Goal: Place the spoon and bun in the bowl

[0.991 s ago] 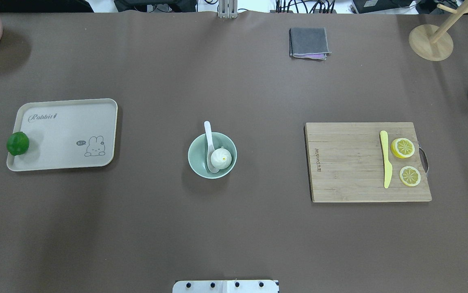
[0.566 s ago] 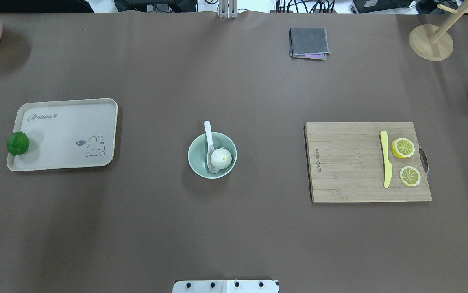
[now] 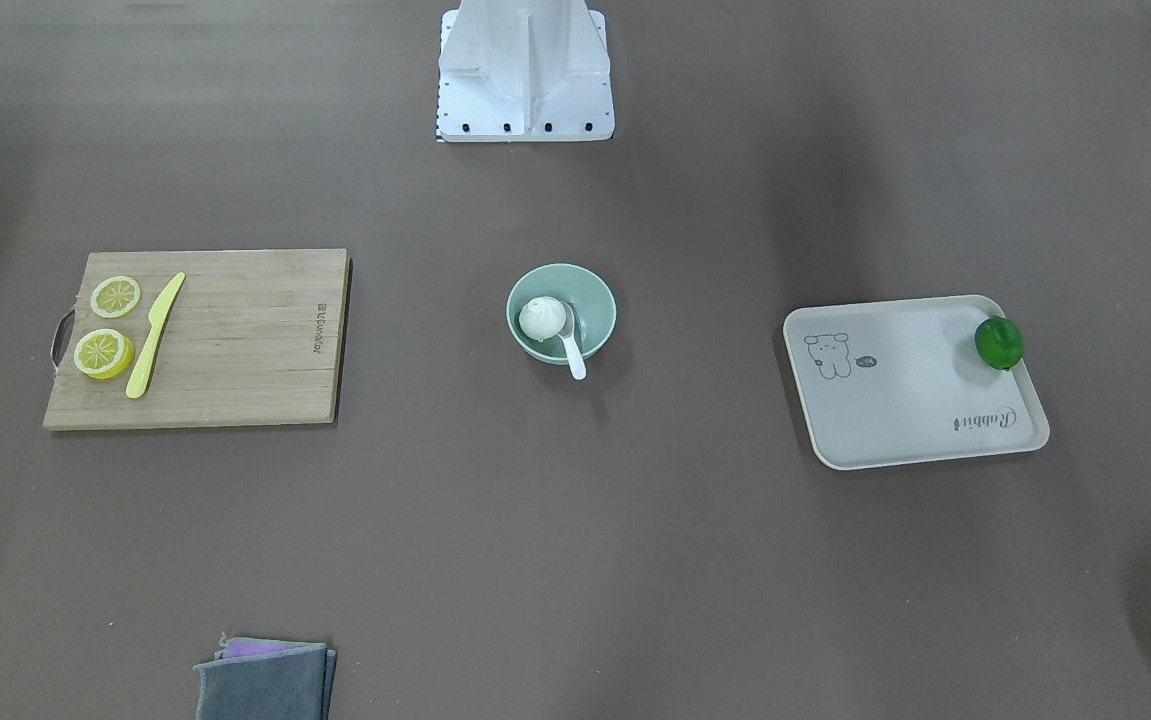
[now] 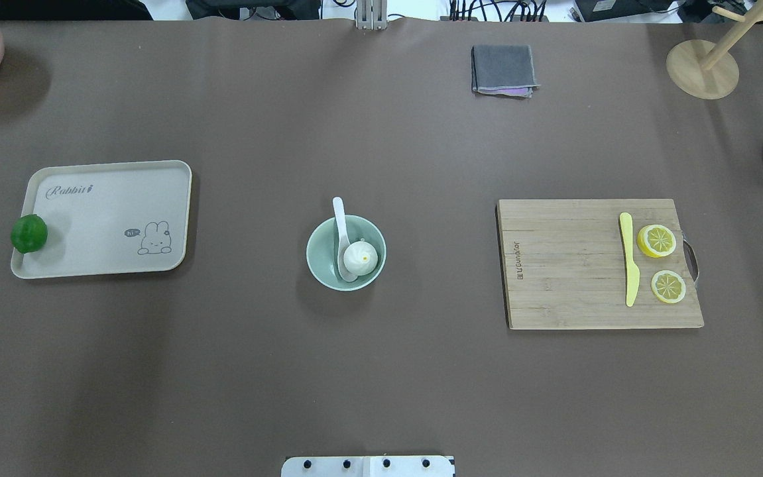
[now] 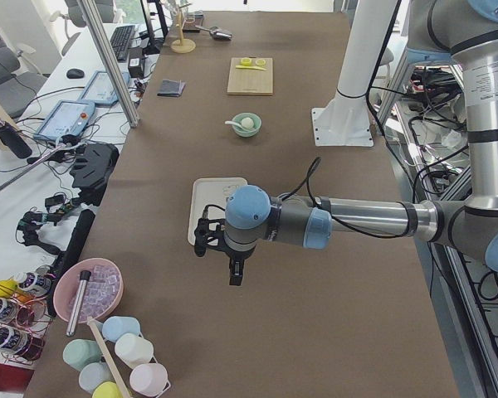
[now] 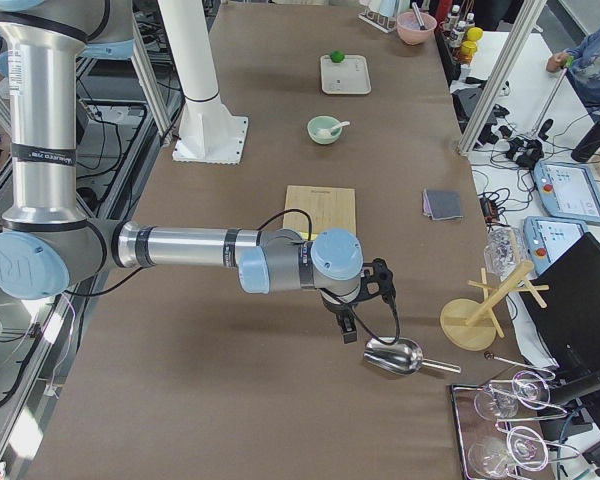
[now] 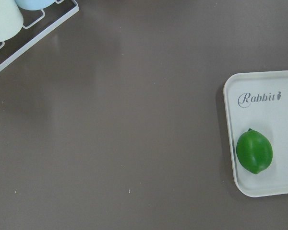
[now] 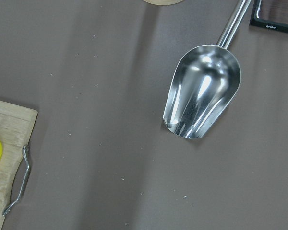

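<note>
- The left pincer (image 5: 235, 274) hangs over the brown surface (image 4: 381, 384), past the outer end of the tray and pointing down; it shows only from the side, so I cannot tell whether it is open or closed
- A green lime (image 4: 28, 233) sits at the left edge of the beige tray (image 4: 109, 218)
- The pale green bowl (image 4: 323, 266) stands in the middle; the white spoon (image 4: 339, 222) lies in it, scoop down inside and handle poking over the rim away from the robot
- The bun (image 4: 361, 257) sits in the bowl on the spoon's right, against its scoop
- A wooden board (image 4: 567, 265) carries a yellow knife (image 4: 629, 258), with two lemon slices (image 4: 657, 240) just to its right
- The right pincer (image 6: 347, 333) hangs near a metal scoop (image 6: 393, 357), apart from it; I cannot tell whether this pincer is open or closed either
</note>
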Motion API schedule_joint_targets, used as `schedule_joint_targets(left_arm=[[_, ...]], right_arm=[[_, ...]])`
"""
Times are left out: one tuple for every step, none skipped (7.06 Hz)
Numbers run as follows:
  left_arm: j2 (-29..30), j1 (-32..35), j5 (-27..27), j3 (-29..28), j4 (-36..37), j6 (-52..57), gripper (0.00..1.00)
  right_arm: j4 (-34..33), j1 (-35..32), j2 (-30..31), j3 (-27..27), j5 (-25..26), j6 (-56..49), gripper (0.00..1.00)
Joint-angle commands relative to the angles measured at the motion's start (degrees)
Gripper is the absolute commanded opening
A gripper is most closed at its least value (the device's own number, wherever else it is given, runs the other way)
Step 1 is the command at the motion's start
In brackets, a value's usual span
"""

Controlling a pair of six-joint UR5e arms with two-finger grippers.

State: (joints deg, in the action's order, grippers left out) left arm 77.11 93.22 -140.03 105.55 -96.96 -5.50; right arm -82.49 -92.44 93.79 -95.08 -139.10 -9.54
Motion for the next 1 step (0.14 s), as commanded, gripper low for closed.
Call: schedule_joint_targets(left_arm=[[-1.18, 0.38, 0.11, 0.97, 0.19, -0.04, 0.98]], right_arm=[[-0.12, 0.15, -0.19, -0.28, 0.93, 0.57, 1.0]])
